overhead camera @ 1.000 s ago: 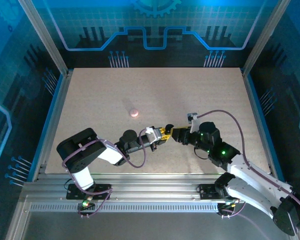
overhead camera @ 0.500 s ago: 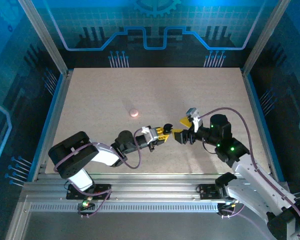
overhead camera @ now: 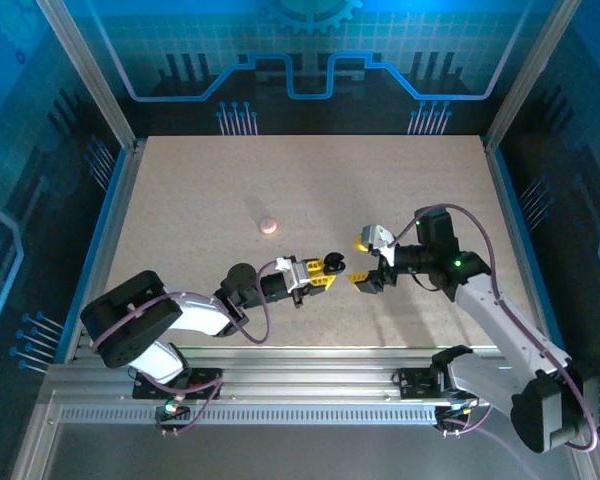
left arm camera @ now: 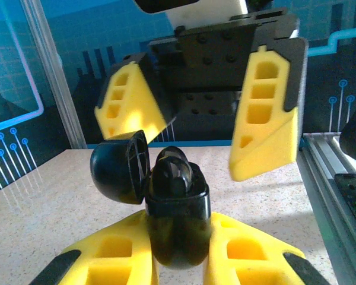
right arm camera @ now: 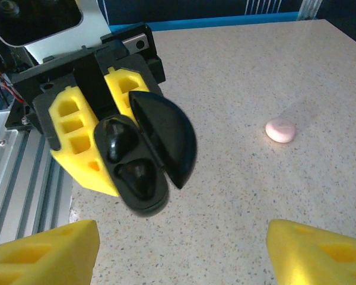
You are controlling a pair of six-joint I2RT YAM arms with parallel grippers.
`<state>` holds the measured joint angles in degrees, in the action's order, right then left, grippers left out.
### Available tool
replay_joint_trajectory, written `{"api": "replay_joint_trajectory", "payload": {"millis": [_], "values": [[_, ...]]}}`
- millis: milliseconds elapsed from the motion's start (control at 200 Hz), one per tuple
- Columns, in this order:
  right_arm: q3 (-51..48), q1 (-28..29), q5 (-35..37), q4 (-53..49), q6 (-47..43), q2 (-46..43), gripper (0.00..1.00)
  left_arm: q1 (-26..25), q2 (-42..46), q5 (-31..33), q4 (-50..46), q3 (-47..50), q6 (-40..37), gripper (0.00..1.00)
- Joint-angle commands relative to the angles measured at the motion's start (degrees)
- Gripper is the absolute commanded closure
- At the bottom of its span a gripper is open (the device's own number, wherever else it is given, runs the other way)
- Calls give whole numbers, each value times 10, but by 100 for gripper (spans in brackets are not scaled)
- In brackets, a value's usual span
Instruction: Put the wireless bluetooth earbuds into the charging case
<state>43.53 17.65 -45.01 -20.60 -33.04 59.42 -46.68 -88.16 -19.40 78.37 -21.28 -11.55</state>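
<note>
We see the left gripper (overhead camera: 323, 271) clamped on an open black charging case (right arm camera: 147, 205), its lid (right arm camera: 166, 139) swung back; two glossy black earbuds (right arm camera: 120, 141) sit in its wells; the right gripper (overhead camera: 364, 262) faces it, fingers wide; a pale pink rounded piece (right arm camera: 280, 130) lies well apart.

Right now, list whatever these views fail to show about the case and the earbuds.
Wells of the black case, right wrist view: black on black, slightly blurred; whether earbuds fill both is unclear.
Same wells, left wrist view: hidden by the case's own rim, held in the left tool.
Pink item, top view: too small to tell case from earbud.
Right tool, right wrist view: fingers cut off by the bottom edge.
</note>
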Motion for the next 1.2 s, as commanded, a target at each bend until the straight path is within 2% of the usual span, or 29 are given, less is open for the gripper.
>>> {"api": "replay_joint_trajectory", "payload": {"millis": [0, 445, 755, 1026, 1196], "values": [[27, 12, -24, -25, -53, 25, 25, -3, 16, -22, 19, 7, 9, 91], [89, 58, -32, -87, -126, 84, 31, -3, 19, -8, 19, 13, 2, 91], [75, 59, -30, -104, -145, 31, 39, -2, 18, 1, 19, 16, -2, 90], [14, 24, -48, -100, -119, -51, 40, -3, 16, 1, 19, 15, -4, 91], [-9, 14, -23, -54, -83, -70, 38, -3, 16, -2, 19, 15, -4, 90]]}}
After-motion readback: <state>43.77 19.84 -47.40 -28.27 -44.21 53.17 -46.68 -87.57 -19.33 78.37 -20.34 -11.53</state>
